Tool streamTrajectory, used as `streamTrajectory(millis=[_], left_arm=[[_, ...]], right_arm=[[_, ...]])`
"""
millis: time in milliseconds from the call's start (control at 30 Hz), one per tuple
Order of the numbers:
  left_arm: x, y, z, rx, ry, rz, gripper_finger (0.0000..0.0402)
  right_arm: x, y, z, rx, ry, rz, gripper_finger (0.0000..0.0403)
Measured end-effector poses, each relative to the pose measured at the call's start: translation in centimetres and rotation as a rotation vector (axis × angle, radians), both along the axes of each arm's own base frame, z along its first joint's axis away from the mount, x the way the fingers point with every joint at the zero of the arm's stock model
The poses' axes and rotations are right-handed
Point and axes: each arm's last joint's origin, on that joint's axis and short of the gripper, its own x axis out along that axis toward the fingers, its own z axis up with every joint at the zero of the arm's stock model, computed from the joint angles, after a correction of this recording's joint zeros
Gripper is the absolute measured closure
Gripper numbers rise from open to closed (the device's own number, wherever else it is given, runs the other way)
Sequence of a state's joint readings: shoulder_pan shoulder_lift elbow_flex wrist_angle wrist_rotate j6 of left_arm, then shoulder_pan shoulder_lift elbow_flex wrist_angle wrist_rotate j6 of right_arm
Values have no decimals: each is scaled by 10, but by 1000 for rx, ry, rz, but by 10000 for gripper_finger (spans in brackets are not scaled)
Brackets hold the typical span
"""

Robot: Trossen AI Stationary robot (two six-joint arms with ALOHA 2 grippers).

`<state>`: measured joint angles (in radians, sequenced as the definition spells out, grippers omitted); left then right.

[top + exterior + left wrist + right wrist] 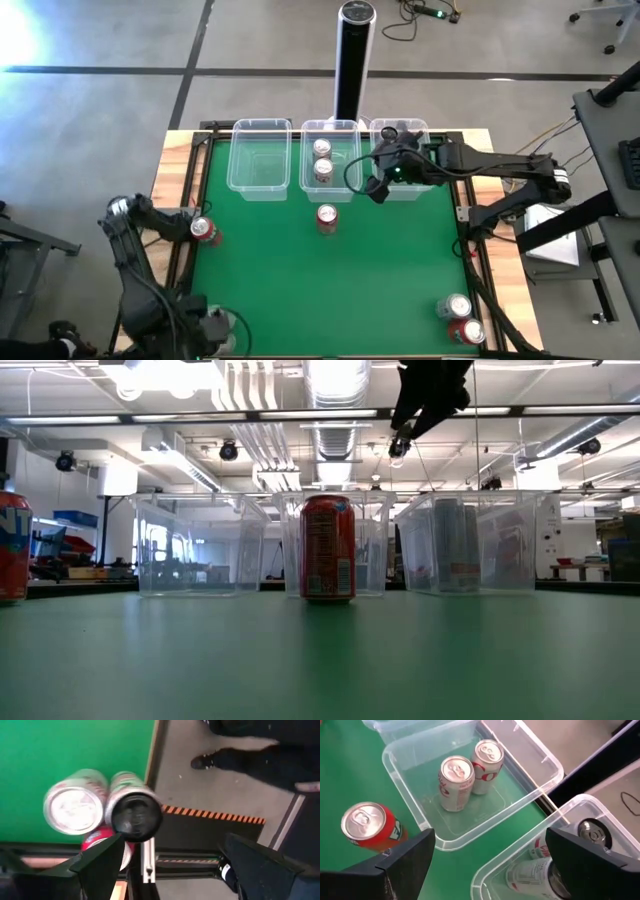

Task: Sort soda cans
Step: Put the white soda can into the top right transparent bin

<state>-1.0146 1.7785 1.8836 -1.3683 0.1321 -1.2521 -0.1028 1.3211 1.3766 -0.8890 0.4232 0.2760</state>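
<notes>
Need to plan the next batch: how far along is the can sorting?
Done: two silver-white cans stand in the middle tub, and cans sit in the right tub. In hand: nothing; the open right gripper hovers over that tub. Left: the red can mid-table, three by the open left gripper, a red one at the left edge, and two near the right corner.

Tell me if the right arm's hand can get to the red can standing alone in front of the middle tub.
Probably yes. The right hand hovers open over the right tub, and the red can stands upright on open green table just in front of the middle tub, with nothing between them.
</notes>
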Motion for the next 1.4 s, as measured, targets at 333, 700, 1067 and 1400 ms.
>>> streamTrajectory(millis=[333, 700, 1067, 1400], left_arm=[[14, -26, -22, 128, 102, -111, 64], [2, -24, -22, 204, 94, -56, 52], [-9, -16, -41, 188, 105, 8, 52], [-10, -12, -62, 176, 102, -3, 52]], right_arm=[[8, -1, -8, 3, 30, 5, 28], [5, 0, -6, 38, -8, -37, 28], [5, 0, -5, 51, -20, -48, 28], [6, 8, -6, 74, -26, -20, 28]])
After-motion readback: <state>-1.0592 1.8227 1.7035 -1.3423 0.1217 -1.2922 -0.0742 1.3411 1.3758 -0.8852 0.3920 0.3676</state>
